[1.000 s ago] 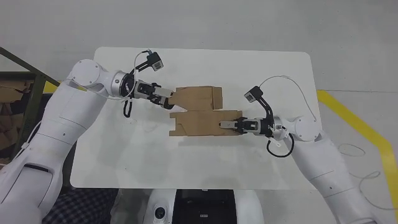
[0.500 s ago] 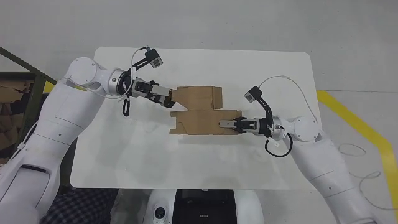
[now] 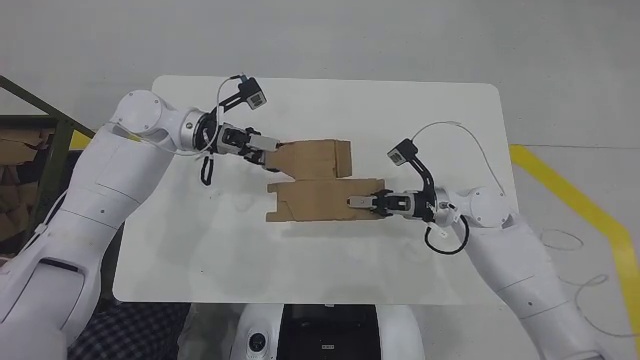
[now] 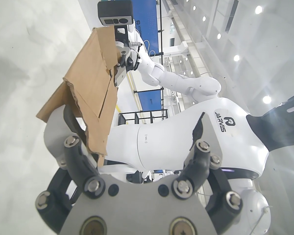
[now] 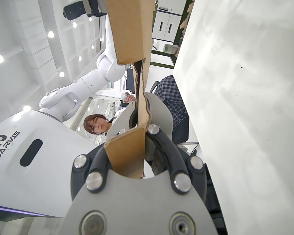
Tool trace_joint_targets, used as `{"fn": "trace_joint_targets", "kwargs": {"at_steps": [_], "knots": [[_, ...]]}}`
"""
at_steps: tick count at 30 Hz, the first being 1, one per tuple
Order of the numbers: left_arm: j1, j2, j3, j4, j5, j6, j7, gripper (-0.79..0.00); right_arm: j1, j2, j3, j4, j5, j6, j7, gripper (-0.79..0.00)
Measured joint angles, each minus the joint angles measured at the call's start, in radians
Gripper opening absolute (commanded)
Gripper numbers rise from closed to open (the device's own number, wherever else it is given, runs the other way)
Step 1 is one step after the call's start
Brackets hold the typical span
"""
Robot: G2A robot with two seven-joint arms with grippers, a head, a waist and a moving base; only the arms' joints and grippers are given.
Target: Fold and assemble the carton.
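Cardboard flap sits pinched in R gripper (image 5: 143,110), pads clamped either side of a thin, ragged corrugated edge, so it's gripping the carton (image 3: 320,200) at the right end of the nearer panel. L gripper (image 4: 134,123) stands wide w/ nothing clamped: one finger (image 4: 68,123) lies against the back of a flap at the carton's left end, the other hangs well apart in free air. Carton is brown, part-opened, and spans betw. the two arms over mid table (image 3: 200,250). From above it reads as two long panels side by side, the far one shorter, the near one longer. L wrist view shows the panels meeting at an angle along a crease, not flat. Can't tell if the lower edge touches the table or rides just clear of it. Step in hand, prob.: opening the flat blank into a tube, R anchoring while L pushes. Risks, as judged: L has contact only, no hold, so a push off-line could let the flap slide off that finger and spring back. R's bite is on a thin edge near a corner, so any twist from L's push may crease or tear it, or work it out of the pads. If the push goes across the crease rather than about it, the panels could buckle or fold the wrong way. Arms drawing apart would strain the crease.
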Motion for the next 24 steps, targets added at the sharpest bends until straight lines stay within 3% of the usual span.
{"fn": "trace_joint_targets", "kwargs": {"at_steps": [15,18,23,24], "knots": [[-0.004,-0.013,-0.002,0.020,0.022,-0.005,0.015,-0.003,-0.005,-0.006,-0.017,-0.003,0.015,0.001,-0.041,-0.785],[0.000,-0.013,-0.007,0.017,0.043,0.001,0.031,-0.114,-0.009,-0.006,-0.015,-0.006,0.013,0.000,-0.052,-0.785],[0.008,-0.012,-0.020,0.009,0.070,0.014,0.049,-0.397,-0.015,-0.006,-0.011,-0.013,0.016,0.000,-0.062,-0.785],[0.010,-0.011,-0.023,0.007,0.075,0.018,0.050,-0.416,-0.016,-0.005,-0.010,-0.014,0.017,0.001,-0.063,-0.785]]}}
